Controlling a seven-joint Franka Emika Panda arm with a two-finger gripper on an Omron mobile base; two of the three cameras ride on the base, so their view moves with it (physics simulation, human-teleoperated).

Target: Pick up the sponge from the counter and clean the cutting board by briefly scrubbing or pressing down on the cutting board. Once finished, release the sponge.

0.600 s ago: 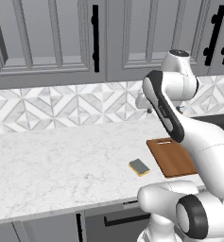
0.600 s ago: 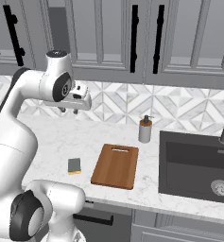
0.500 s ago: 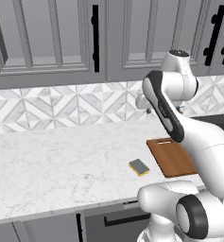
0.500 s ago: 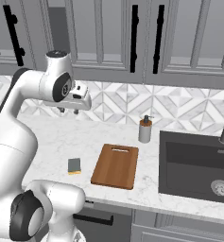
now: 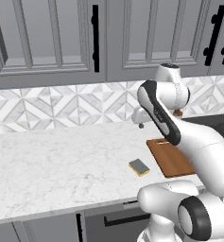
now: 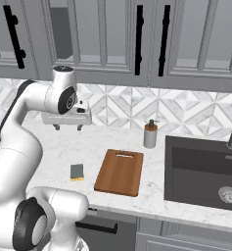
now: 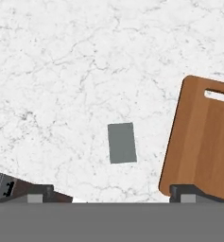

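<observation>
1. Gripper (image 6: 67,127) upper left of right base view, high above counter (image 6: 137,196), jaws apart, holding nothing.
2. Sponge (image 6: 77,171) lower left-center, flat on counter, grey side up; center of hand view.
3. Cutting board (image 6: 119,171) center, just right of sponge, not touching; slot end toward wall.
4. Soap dispenser (image 6: 150,134) center-right; sink (image 6: 205,176) far right.
</observation>
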